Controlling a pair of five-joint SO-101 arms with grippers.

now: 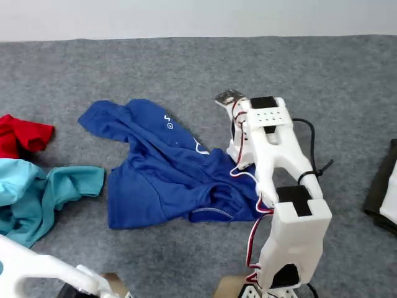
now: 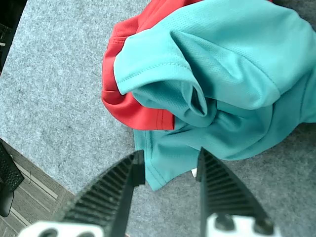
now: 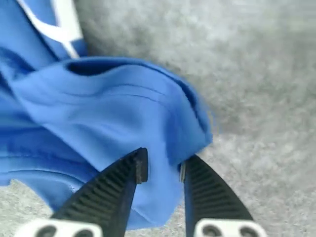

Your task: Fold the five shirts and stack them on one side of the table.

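A crumpled blue shirt (image 1: 162,167) lies mid-table. My right arm (image 1: 273,143) stands over its right edge. In the right wrist view my right gripper (image 3: 163,170) is part open around a fold of the blue shirt (image 3: 98,113), with cloth running between the fingers. A teal shirt (image 1: 34,195) and a red shirt (image 1: 22,135) lie bunched at the table's left edge. My left gripper (image 2: 170,169) hangs open just above the hem of the teal shirt (image 2: 222,84), which overlaps the red shirt (image 2: 128,106); nothing sits between its fingers.
A dark shirt (image 1: 379,186) lies at the right edge of the grey table (image 1: 186,68). My left arm (image 1: 43,268) sits at the front left corner. The left wrist view shows the table's edge and floor (image 2: 19,197) close by.
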